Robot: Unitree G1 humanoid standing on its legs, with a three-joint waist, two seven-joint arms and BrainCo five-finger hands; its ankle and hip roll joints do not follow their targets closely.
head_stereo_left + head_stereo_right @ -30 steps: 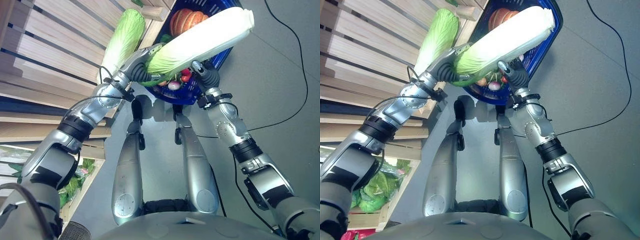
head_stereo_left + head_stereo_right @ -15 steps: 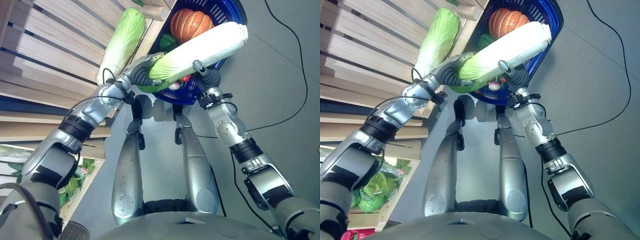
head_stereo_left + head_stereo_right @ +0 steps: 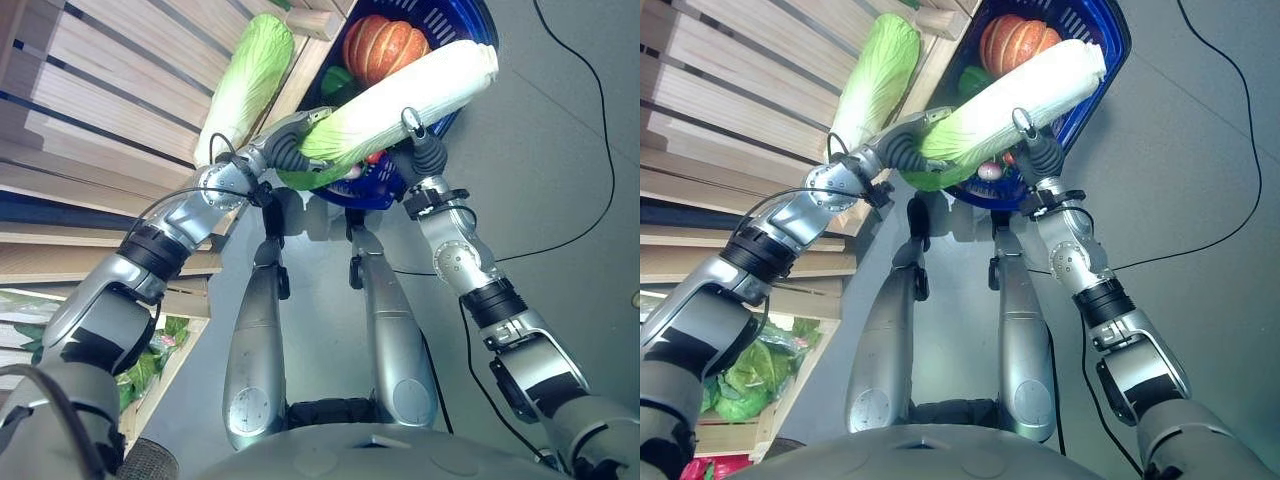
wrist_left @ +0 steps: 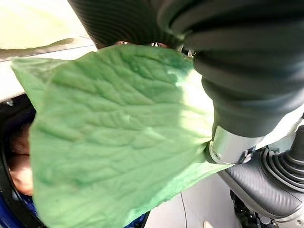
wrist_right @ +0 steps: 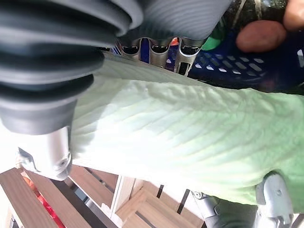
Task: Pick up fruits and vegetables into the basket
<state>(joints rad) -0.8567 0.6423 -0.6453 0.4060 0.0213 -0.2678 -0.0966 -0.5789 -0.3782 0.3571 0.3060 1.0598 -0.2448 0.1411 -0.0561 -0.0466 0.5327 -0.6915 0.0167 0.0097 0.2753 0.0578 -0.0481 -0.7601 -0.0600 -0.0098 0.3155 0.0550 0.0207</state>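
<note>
Gripping one napa cabbage over one blue basket: left robot hand, right robot hand.

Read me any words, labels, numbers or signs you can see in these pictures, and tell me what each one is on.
None can be read: no text shows on the napa cabbage held by the left robot hand and the right robot hand, on the blue basket, the pumpkin or the wooden shelves.

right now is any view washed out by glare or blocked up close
Left eye view: the long pale napa cabbage glares near-white at its stalk end over the blue plastic basket. Left wrist view: a green leaf covers most of the frame, blurred at its edges.
</note>
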